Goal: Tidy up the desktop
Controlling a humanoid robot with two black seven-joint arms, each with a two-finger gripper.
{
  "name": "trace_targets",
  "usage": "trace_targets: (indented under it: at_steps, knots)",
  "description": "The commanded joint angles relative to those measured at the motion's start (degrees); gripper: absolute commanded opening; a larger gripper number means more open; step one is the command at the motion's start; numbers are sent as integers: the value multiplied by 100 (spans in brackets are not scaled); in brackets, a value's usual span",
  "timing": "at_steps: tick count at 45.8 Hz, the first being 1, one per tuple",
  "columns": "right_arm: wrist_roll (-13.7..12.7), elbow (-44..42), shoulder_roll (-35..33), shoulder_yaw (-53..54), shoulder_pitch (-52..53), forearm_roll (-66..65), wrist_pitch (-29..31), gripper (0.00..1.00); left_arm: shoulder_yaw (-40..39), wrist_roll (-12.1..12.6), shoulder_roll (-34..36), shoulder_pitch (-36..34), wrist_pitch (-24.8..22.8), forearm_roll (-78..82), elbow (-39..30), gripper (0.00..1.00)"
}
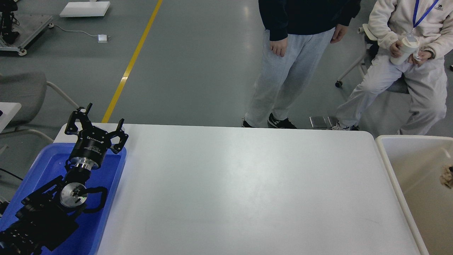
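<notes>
The desktop [247, 191] is a wide white tabletop with rounded corners, and nothing lies on it. My left gripper [96, 119] is open and empty, and hangs over the far end of the blue tray [118, 166] at the desktop's left side. My right gripper is out of view. A crumpled brown paper wad [447, 177] shows at the frame's right edge inside the beige-white bin [389, 166]; I cannot tell whether it rests there or is still held.
A person in grey trousers [283, 78] stands behind the table's far edge. A seated person [410, 63] holds a cup at the back right. A grey chair [21, 92] stands at the far left.
</notes>
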Motion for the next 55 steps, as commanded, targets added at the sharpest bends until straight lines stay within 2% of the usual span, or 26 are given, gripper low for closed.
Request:
trace_targets:
  at_steps: [1,11,18,22,30,51,52,54,55]
  knots:
    - [-10,-1221,903,564,-567,191,38,0,-1,0,0,0,-7,0,6,100]
    - [-54,-2574,1773,617,-523,191,196,0,-1,0,0,0,2,0,-3,100]
    - [-72,-4024,2494,635,-435,191,732,0,-1,0,0,0,2,0,-3,100]
    - [-80,-4491,2723,688,-295,235,1013,0,-1,0,0,0,1,0,-3,100]
    - [-177,-4518,2749,697,-251,349,1110,0,-1,0,0,0,2,0,-3,100]
    - [-177,-4544,2741,732,-128,349,1304,0,-1,0,0,0,-7,0,-3,100]
    - [-177,-4553,2732,740,-119,349,1304,12,7,0,0,0,-7,0,-3,100]
    - [-177,-4562,2732,741,-101,349,1269,54,-1,0,0,0,-7,0,-3,100]
    - [-177,-4571,2732,741,-101,349,1260,69,7,0,0,0,-7,0,-3,100]
